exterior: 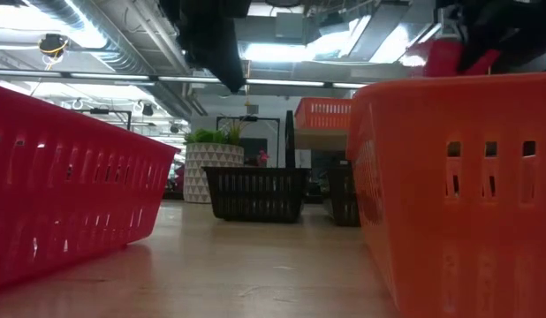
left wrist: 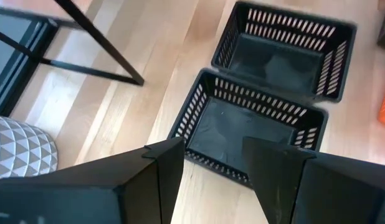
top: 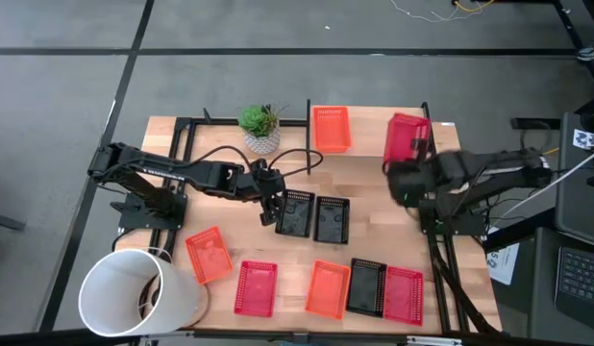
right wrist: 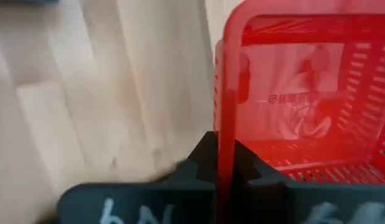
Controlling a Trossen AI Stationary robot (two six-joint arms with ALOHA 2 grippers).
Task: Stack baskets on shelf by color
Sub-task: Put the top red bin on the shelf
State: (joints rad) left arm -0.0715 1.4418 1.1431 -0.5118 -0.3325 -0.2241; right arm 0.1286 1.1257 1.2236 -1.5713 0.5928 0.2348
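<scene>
My right gripper (right wrist: 223, 171) is shut on a red basket (top: 406, 137), held tilted over the right part of the shelf (top: 369, 135). It also shows at the top of the low view as the red basket (exterior: 445, 53). An orange basket (top: 331, 128) stands on the shelf. My left gripper (left wrist: 217, 180) is open. It hovers above the long side wall of a black basket (top: 295, 213), touching nothing. A second black basket (top: 332, 219) rests beside the first on the table. My right gripper pinches one side wall of the red basket (right wrist: 222, 134) between its two fingers, one finger inside the basket and one outside. The fingers slant down onto the rim. The basket is tilted and lifted clear of the table.
Along the near edge lie an orange basket (top: 209, 255), a red basket (top: 256, 286), an orange basket (top: 327, 288), a black basket (top: 366, 286) and a red basket (top: 404, 293). A white bucket (top: 134, 293) stands at the near left. A plant pot (top: 261, 130) stands at the far side.
</scene>
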